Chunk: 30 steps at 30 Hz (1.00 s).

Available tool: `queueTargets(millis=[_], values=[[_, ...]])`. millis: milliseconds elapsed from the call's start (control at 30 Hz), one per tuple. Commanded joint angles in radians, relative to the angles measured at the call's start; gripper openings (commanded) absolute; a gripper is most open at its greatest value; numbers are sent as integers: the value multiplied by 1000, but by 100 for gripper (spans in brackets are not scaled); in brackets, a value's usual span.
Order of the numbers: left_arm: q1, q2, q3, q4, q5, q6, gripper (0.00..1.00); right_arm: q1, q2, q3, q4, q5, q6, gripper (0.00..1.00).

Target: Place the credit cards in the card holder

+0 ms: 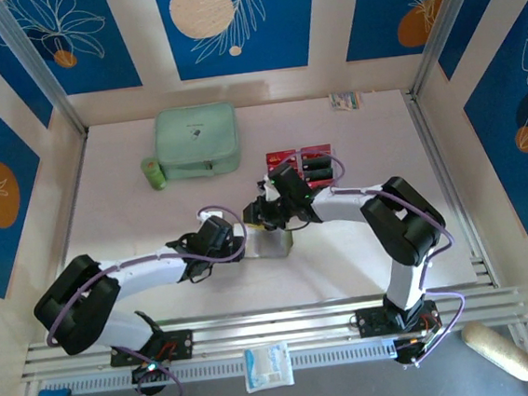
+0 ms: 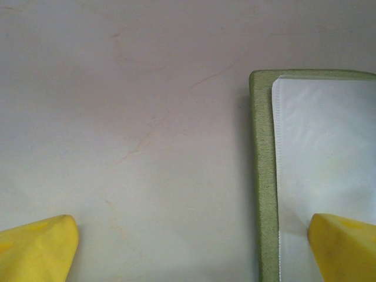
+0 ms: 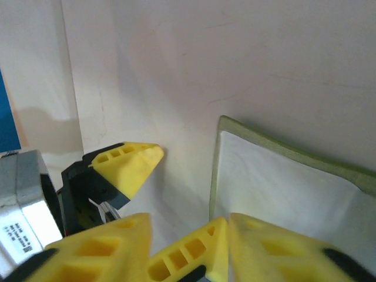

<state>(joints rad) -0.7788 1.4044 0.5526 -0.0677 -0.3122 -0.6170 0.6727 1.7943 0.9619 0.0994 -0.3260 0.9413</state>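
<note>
Beyond card holder [image 1: 270, 242] — mint zip case [image 1: 197, 141]

White arms [image 1: 144, 268] with black joints and purple cables [image 1: 216, 206] end in the yellow-fingered left hand [image 2: 191, 235] and right hand [image 1: 265, 213].

On the white table [image 1: 381, 149], the card holder [image 2: 263, 176] is olive green with a pale silvery-white lining, the credit cards [image 1: 303, 163] at its one o'clock are red and black, the zip case [image 1: 197, 141] at eleven o'clock is mint green, and the walls [image 1: 266, 29] carry blue panels with white leaf outlines and orange and cream discs.
</note>
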Motion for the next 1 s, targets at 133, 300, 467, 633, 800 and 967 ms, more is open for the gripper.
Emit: queueTargets(millis=[133,300,467,633,800,967], values=[[6,-1,-3,-13,-28,-18,100,1,19,2,-114,38,-69,6],[5,-10,-3,-14,-26,-16,100,14,67,38,-127,32,-82,2],[5,-42,19,-24,-11,-12,100,21,113,58,-129,27,-87,2],[6,-47,69,-31,16,15,100,22,119,52,-124,26,-83,2],[6,7,110,-30,26,31,100,24,118,46,-116,24,-74,2],[6,56,89,-17,21,25,100,20,97,46,-117,15,-74,2]])
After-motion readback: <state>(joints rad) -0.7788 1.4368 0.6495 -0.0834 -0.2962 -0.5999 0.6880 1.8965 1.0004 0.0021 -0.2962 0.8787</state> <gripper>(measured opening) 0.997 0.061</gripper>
